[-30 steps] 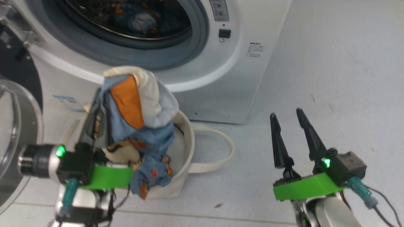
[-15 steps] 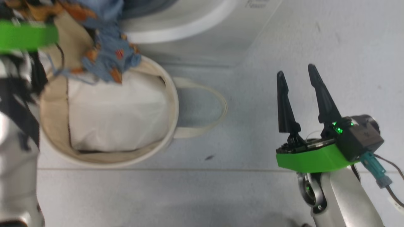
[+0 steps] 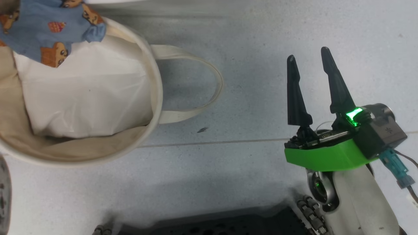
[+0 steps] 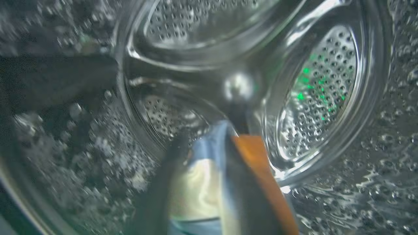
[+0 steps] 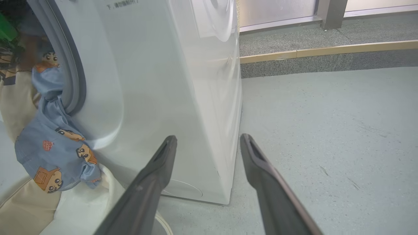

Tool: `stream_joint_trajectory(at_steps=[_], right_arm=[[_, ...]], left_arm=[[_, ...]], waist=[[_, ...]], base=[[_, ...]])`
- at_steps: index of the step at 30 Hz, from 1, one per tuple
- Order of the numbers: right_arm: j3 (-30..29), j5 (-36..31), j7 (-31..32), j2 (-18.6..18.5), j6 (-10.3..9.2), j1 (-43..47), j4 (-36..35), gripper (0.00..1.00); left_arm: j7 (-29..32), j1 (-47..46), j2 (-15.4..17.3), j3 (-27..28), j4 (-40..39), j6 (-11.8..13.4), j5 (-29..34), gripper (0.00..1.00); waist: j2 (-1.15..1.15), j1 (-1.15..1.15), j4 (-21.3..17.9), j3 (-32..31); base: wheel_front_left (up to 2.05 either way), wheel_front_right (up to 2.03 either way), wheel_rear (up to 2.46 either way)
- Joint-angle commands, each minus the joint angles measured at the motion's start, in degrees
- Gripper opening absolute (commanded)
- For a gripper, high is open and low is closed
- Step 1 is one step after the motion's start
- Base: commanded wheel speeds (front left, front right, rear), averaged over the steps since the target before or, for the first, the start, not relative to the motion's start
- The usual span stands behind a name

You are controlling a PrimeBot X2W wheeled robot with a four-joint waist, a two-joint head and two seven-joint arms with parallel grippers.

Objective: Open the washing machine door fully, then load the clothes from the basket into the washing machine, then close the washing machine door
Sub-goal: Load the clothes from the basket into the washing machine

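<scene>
The clothes (image 5: 55, 147) are hanging out of the washer (image 5: 156, 81), with the tail dangling over the basket (image 3: 155, 85) and its bare white bottom (image 3: 85, 94). Your left gripper (image 4: 205, 143) is reaching into the drum (image 4: 320, 91) with cloth sitting between its fingers (image 4: 153, 202). It's too blurry there, so I can't tell if it's pinching. Your right gripper (image 3: 307, 54) is hovering wide open over the floor (image 3: 248, 98), well right of the basket.

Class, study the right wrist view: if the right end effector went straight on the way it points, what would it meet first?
Probably the white side panel of the washing machine, lying ahead between the open fingers of the right end effector, though depth is unclear.
</scene>
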Motion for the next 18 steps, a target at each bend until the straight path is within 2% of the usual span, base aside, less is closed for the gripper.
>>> stream_joint_trajectory(at_steps=[1, 10, 18], right_arm=[[1.5, 0.3, -0.3, 0.4, 0.01, 0.9, -1.9, 1.00], [2.3, -0.1, -0.3, 0.4, 0.01, 0.1, -1.0, 1.00], [3.2, -0.4, -0.3, 0.4, 0.01, 1.0, 1.6, 1.00]], left_arm=[[-0.2, 0.1, 2.3, 0.1, -0.4, 0.4, 0.3, 1.00], [-0.2, 6.1, 0.8, -0.6, -1.8, -0.8, -1.2, 1.00], [-0.2, 22.3, -4.2, -3.4, -11.2, -2.3, -1.3, 1.00]], waist=[[0.01, -0.01, -0.5, 0.9], [0.01, -0.01, 0.6, -3.5], [0.01, -0.01, 3.4, -13.0]], base=[[0.00, 0.00, 0.00], [0.00, 0.00, 0.00], [0.00, 0.00, 0.00]])
